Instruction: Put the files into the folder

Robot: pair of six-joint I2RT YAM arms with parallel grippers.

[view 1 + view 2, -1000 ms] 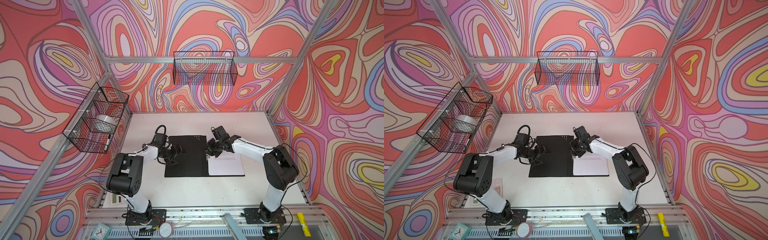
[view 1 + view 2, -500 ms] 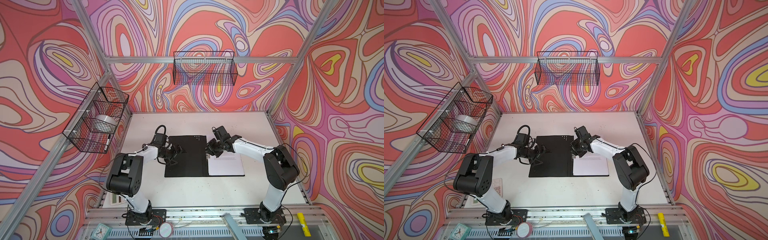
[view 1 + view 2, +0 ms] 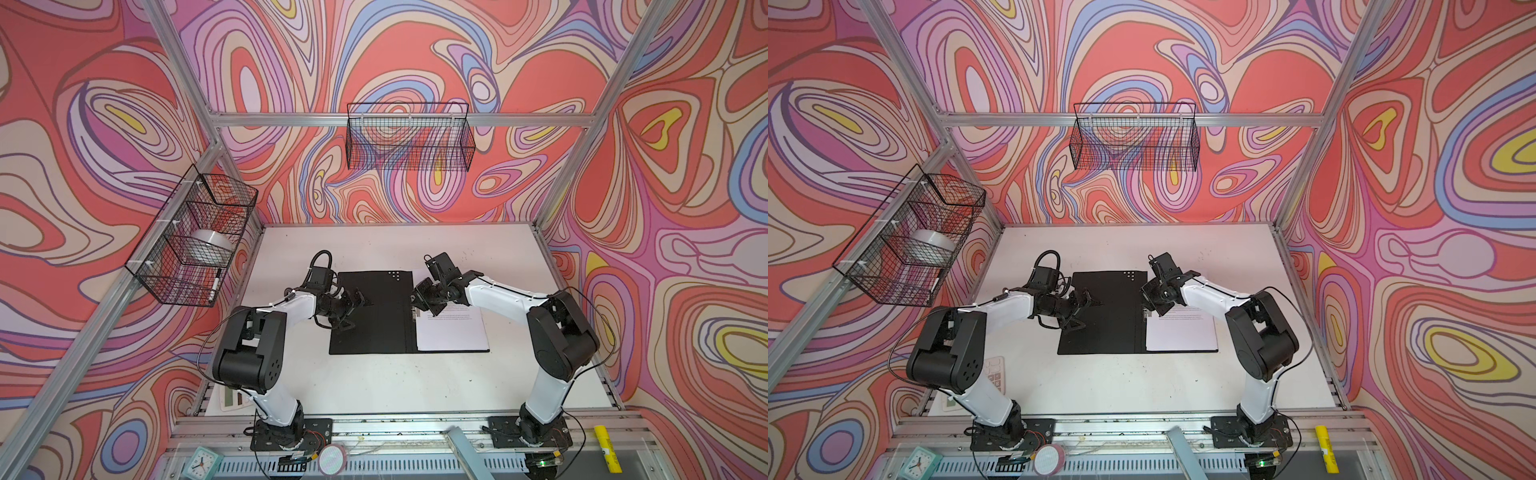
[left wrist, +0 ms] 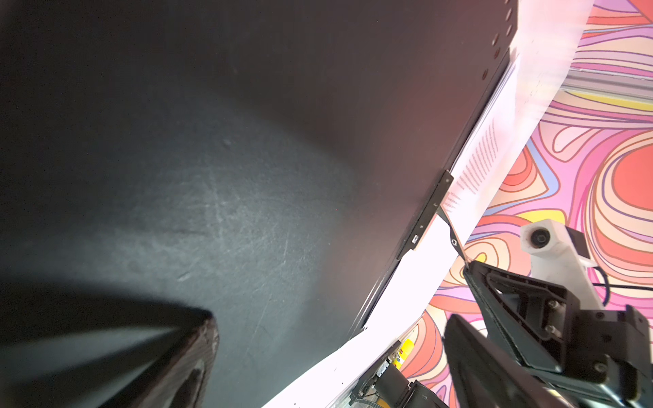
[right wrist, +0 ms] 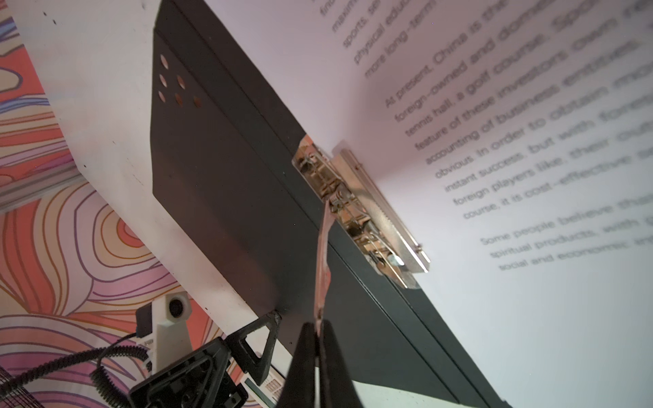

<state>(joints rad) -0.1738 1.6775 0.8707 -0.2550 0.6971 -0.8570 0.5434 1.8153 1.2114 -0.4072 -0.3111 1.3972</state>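
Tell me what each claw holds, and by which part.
Right claw pinches the free tip of the clip lever on the folder. Left claw is open over the folder, holding nothing.

- The folder was black inside, with small pale dots at one corner.
- Its clip was silver.
- The files were white with black print.
- The table was white.
- The walls bore swirls of red, pink, purple, blue, cream and yellow.
- The arms were white with black joints.
- The wire baskets were black.
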